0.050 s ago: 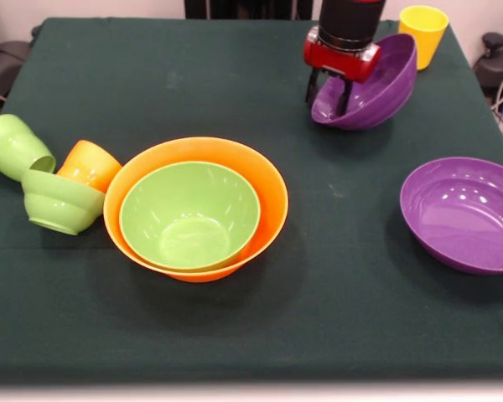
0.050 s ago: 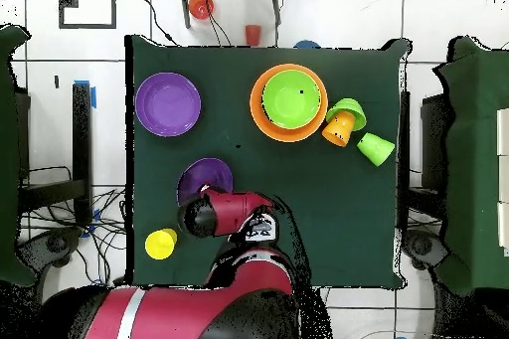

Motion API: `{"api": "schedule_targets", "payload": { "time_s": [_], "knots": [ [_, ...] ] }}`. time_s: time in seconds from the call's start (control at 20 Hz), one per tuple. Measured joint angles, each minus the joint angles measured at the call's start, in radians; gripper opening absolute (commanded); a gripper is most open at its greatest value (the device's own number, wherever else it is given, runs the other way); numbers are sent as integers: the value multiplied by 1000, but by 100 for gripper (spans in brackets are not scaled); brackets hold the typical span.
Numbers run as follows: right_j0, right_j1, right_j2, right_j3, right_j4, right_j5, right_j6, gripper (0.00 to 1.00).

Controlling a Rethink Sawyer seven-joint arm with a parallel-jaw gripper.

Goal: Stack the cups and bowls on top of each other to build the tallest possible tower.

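Front view showed the pincer (image 1: 329, 94) open at the near rim of a purple bowl (image 1: 377, 84), one finger inside the rim and one outside. That bowl was tilted steeply, its opening turned up and toward the arm, its underside resting on or just above the green-covered bench (image 1: 235, 327); which of the two could not be told. Just behind it, near the far corner, stood the yellow cup (image 1: 423, 29), upright, its side close to the tilted bowl's raised edge.

The second purple bowl (image 1: 465, 213) sat flat and upright at the side of the bench, well apart from the tilted one. Near the middle stood the large orange bowl (image 1: 272, 197) with the medium green bowl (image 1: 189, 216) nested inside it, both upright. Touching the orange bowl's outer wall was the orange cup (image 1: 88, 165), lying on its side. Next to it the small green bowl (image 1: 60, 203) leaned tipped over, and the light-green cup (image 1: 15, 146) lay on its side just beyond, its mouth toward the small bowl.

In the overhead view the red and black arm (image 2: 234, 214) covered part of the tilted purple bowl (image 2: 204, 178), with the yellow cup (image 2: 160, 244) beside it. A red cup (image 2: 201, 5) showed on the floor beyond the bench's far edge.
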Motion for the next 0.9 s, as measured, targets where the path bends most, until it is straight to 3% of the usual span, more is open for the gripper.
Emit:
{"api": "schedule_targets", "payload": {
  "time_s": [0.55,0.9],
  "knots": [
    [-49,-9,12,-2,-31,0,0,0],
    [-113,-75,34,14,-49,0,0,0]
  ]
}}
